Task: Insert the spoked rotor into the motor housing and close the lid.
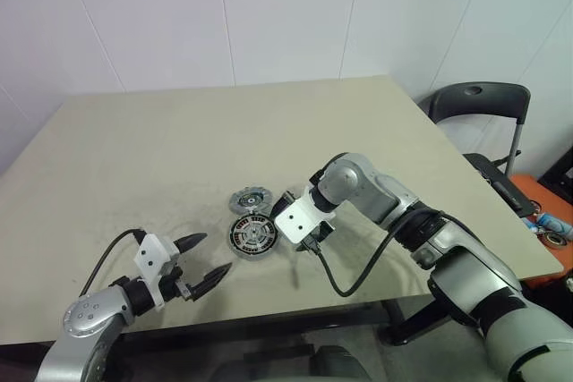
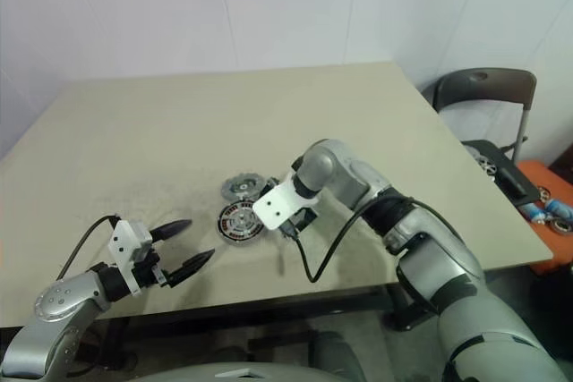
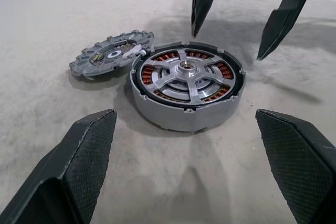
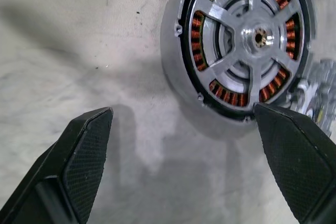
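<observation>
Risk: the empty, wide-open right gripper [image 1: 309,241] could nudge the lid [image 3: 111,53] leaning on the motor housing [image 3: 187,92], where the spoked rotor [image 3: 185,73] already sits, near the table [image 1: 179,131] front edge.

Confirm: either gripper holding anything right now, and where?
Nothing held. Left gripper and right gripper both open; spoked rotor sits in the motor housing.

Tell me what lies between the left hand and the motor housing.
Nothing: in the left wrist view, only bare table separates the left hand from the motor housing.

Beige table [image 1: 179,131], two parts on it.
Motor housing [image 1: 252,236] sits near the front edge; lid [image 1: 250,199] touching at its twelve o'clock.
</observation>
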